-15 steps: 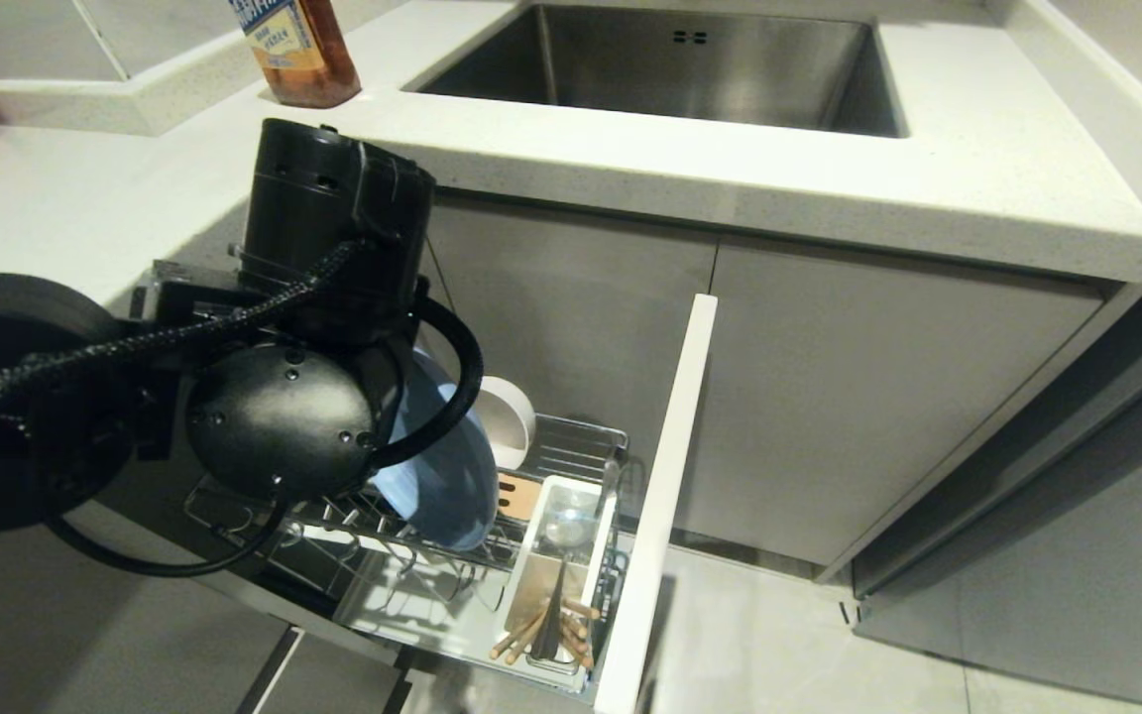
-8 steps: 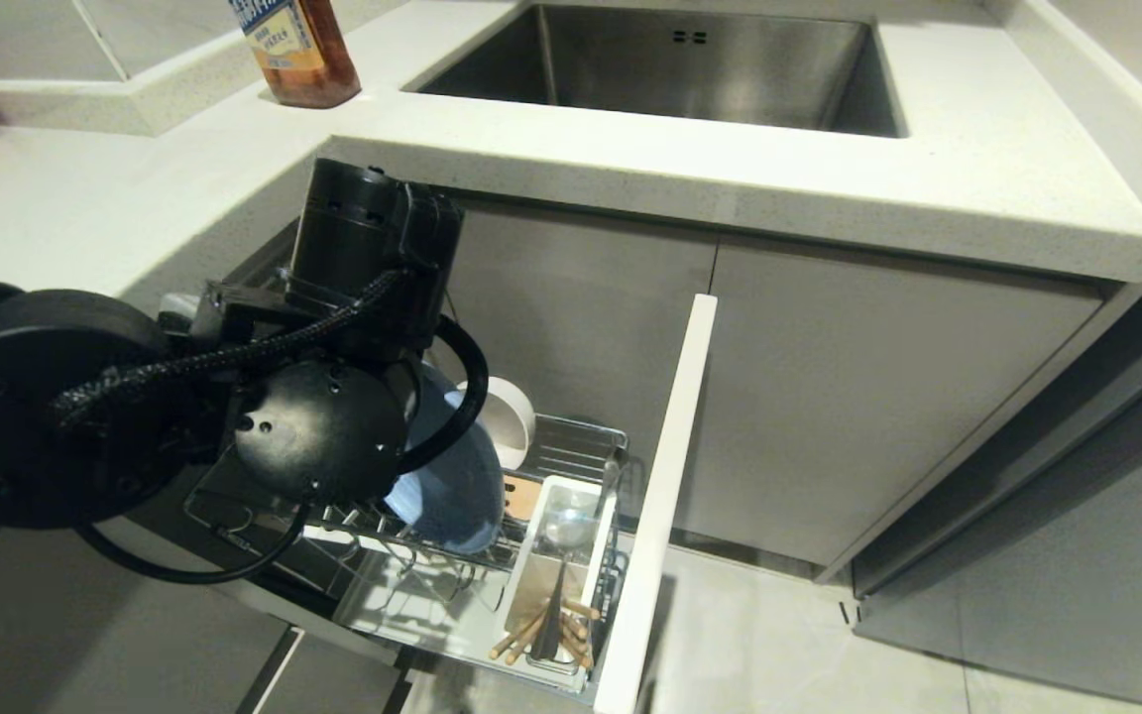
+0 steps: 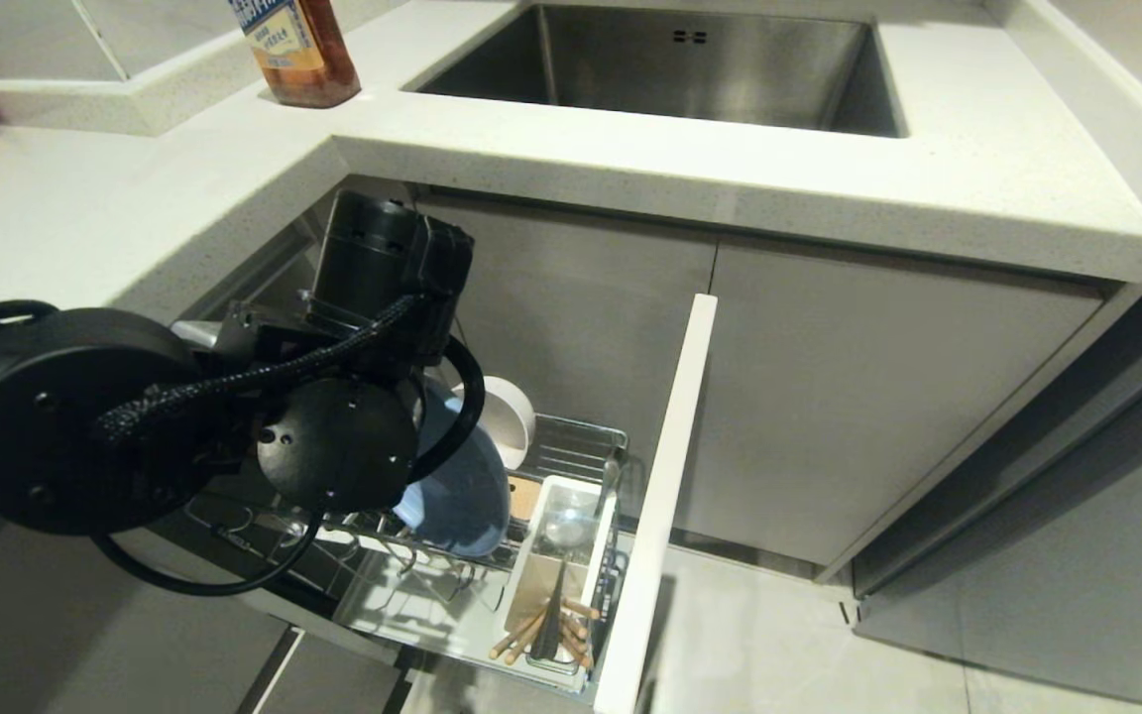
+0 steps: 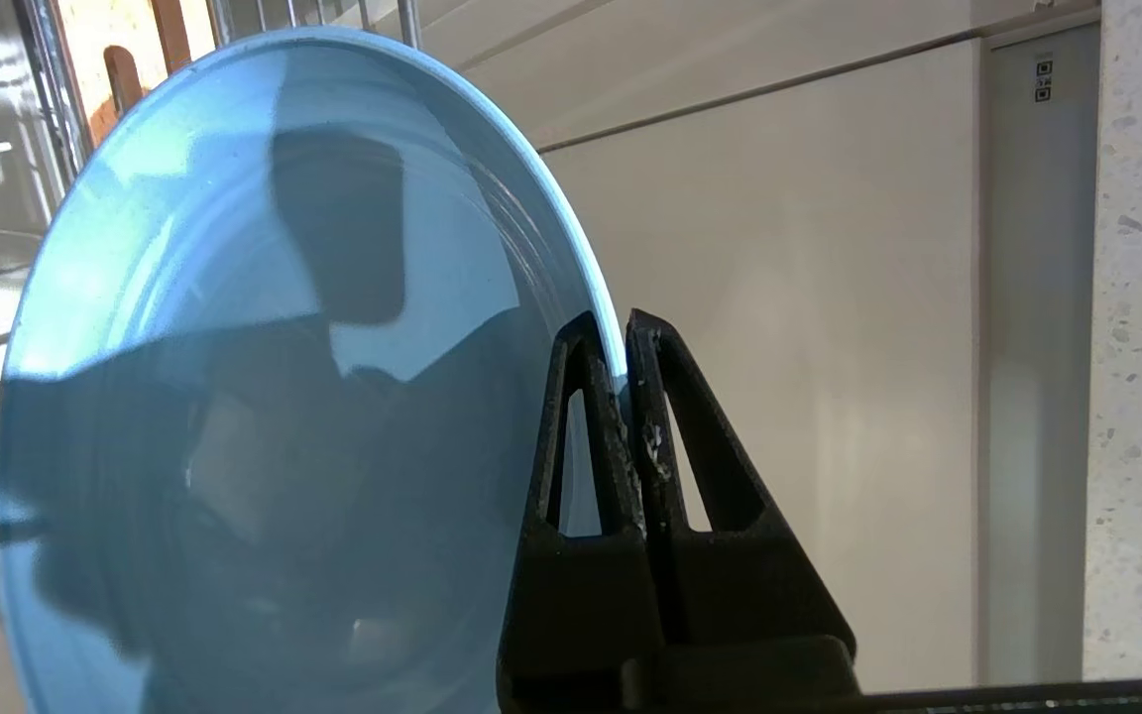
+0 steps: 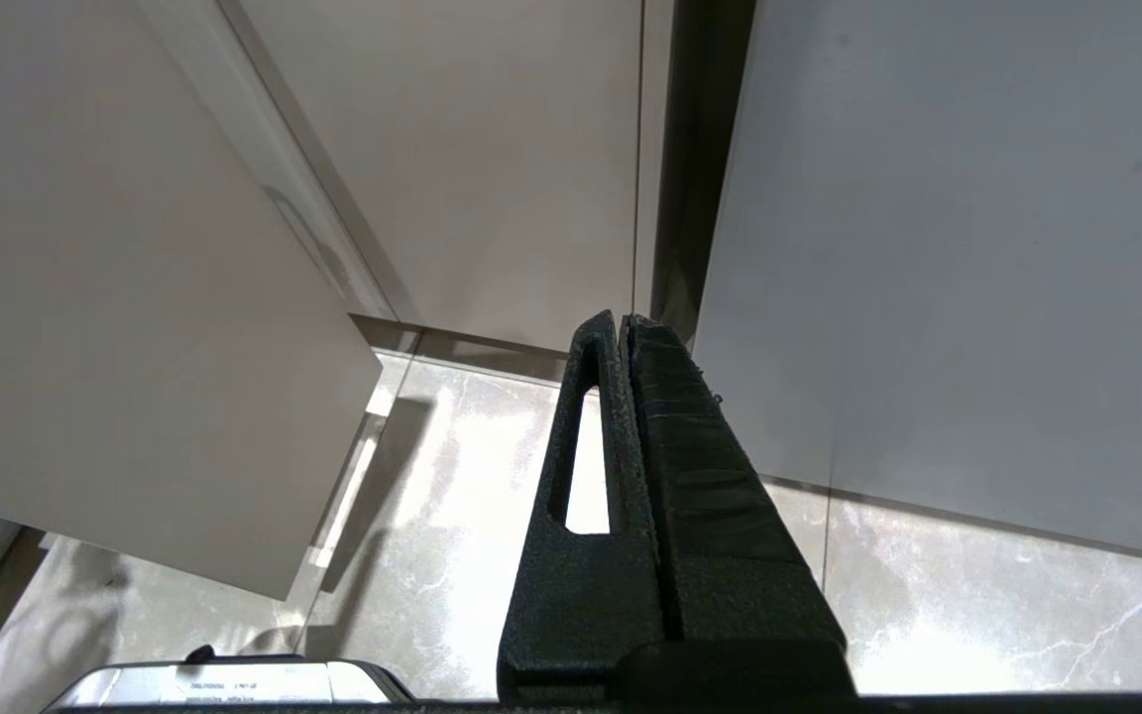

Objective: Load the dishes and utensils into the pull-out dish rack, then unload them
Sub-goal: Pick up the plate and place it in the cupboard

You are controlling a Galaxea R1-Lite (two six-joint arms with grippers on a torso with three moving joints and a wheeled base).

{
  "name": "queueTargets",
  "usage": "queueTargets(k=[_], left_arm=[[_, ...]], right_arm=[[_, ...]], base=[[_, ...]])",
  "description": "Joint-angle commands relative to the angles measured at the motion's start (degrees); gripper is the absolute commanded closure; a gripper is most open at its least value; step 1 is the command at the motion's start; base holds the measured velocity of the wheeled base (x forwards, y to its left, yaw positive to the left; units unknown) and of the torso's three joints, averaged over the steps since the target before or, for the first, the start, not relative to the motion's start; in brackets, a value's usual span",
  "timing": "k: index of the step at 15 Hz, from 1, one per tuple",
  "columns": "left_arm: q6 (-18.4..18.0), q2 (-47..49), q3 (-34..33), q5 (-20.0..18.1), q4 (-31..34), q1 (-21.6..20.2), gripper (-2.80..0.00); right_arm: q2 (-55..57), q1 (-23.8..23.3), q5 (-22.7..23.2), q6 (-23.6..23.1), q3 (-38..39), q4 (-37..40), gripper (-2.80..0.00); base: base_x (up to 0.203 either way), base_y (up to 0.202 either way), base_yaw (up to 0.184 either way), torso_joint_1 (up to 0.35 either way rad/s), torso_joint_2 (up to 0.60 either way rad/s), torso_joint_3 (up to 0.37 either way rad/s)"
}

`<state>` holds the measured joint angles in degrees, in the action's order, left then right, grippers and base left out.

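— Light-blue plate (image 4: 264,397): where?
— Standing on edge in the pull-out dish rack (image 3: 571,441), at half past ten from the white utensil holder (image 3: 561,555); cream bowl (image 3: 512,416) just behind.
— Left gripper (image 4: 623,342)?
— Pinched tight on the plate's rim.
— Right gripper (image 5: 623,327)?
— Closed on nothing, over the floor.

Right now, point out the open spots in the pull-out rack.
Free: the wire floor in front of the blue plate, left of the white utensil holder; and the back corner right of the white bowl. Crowded: the holder, with chopsticks and spoon.
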<state>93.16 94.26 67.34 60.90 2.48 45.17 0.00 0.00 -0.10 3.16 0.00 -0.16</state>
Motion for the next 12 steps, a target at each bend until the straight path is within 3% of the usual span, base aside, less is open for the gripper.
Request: queueTargets(k=[1, 12], left_arm=[[0.5, -0.2, -0.5, 0.4, -0.3, -0.1, 0.0], [0.5, -3.7, -7.2, -0.8, -7.5, -1.0, 0.0]], right_arm=[[0.1, 0.0, 0.0, 0.0, 0.0, 0.0, 0.0], [0.0, 0.0, 0.0, 0.0, 0.0, 0.0, 0.0]], base=[[0.0, 0.0, 0.0, 0.0, 0.0, 0.0], [0.0, 0.0, 0.0, 0.0, 0.0, 0.0]])
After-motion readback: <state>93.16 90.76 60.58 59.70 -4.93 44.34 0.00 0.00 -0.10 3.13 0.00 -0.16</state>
